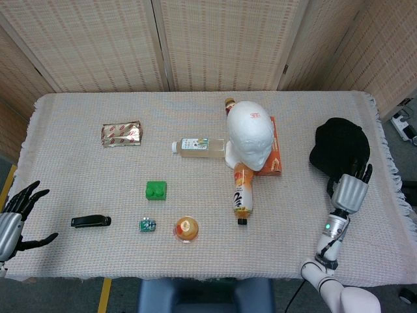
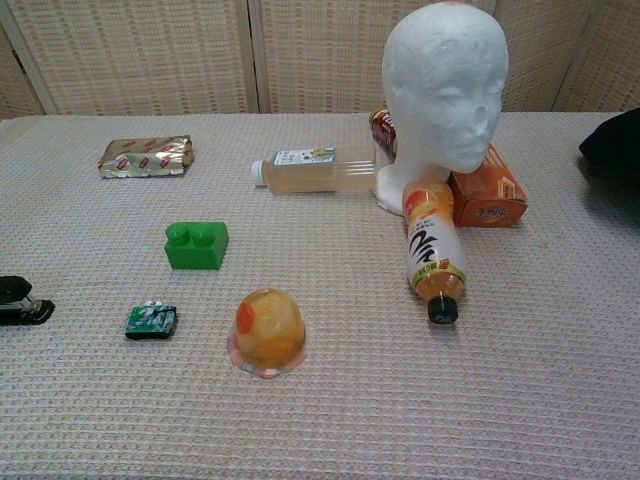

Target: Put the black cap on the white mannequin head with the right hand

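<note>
Black cap [image 1: 339, 145] bunched near the counter's right edge, well apart from the white mannequin head [image 1: 250, 134], which stands upright toward the far middle of the counter [image 1: 78, 189]. Held at its near side by the right hand [image 1: 350, 190], fingers hooked into the dark fabric; whether lifted or resting on the cloth cannot be told. In the chest view only a dark corner of the cap at the right border.

Likely trouble, judged from here: a soft, crumpled cap gripped at one side could hang folded shut and land on the crown without opening, or slide off the smooth foam. Crowding matters too: an orange bottle [image 1: 242, 190] lying against the head's base, an orange box [image 1: 274, 155] just beside it, a clear bottle [image 1: 197, 147] at its left, so a low sweep in from the right could knock any of them or tip the head.

Right forearm rising from the near right corner, back of the hand facing up. Left hand [image 1: 12, 218] off the near left corner, fingers spread, holding nothing.
</note>
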